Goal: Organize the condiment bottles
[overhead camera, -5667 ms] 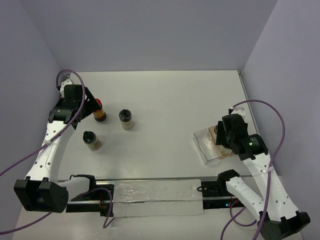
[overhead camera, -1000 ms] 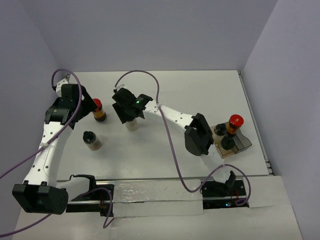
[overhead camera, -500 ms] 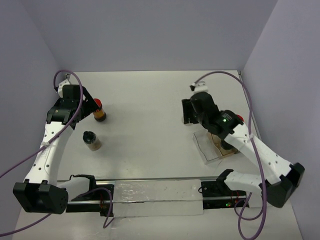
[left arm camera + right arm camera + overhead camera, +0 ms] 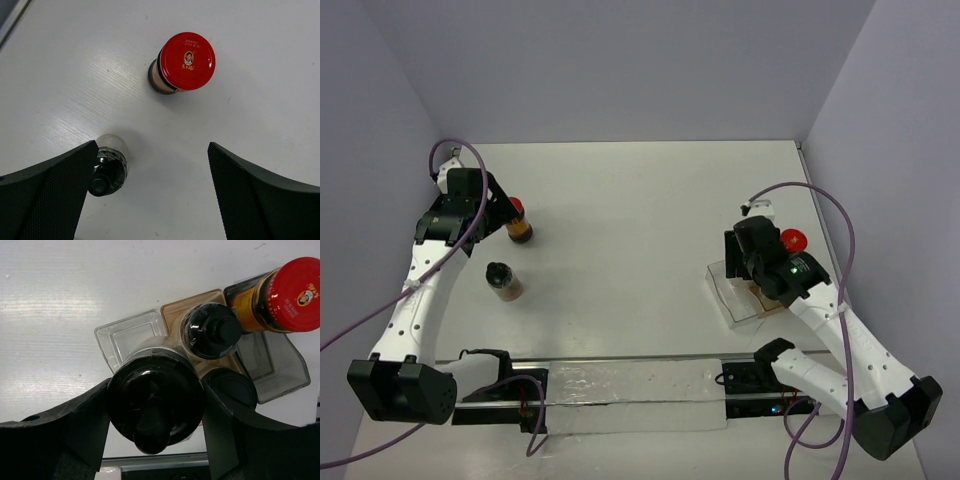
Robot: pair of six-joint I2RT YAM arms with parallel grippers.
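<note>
Right gripper (image 4: 155, 400) is clamping wide on a black-capped bottle (image 4: 150, 372), hanging over the left-end pocket of the tray (image 4: 125, 337). Sitting in the tray: second black-capped bottle (image 4: 212, 332), third black cap (image 4: 232, 387), and a red-capped bottle (image 4: 287, 295) at its right end. Tray is lying near the right edge of the table (image 4: 640, 250). Far left of the tray, left gripper (image 4: 152, 165) is spreading wide, holding nothing. A loose red-capped bottle (image 4: 182, 67) is standing just ahead of it and a loose black-capped bottle (image 4: 109, 170) beside one finger. Open tabletop is stretching between them and the tray.

The red cap (image 4: 188, 61) near the black-capped jar (image 4: 107, 172) has a little face picture and tiny numbers, too small to read.
</note>
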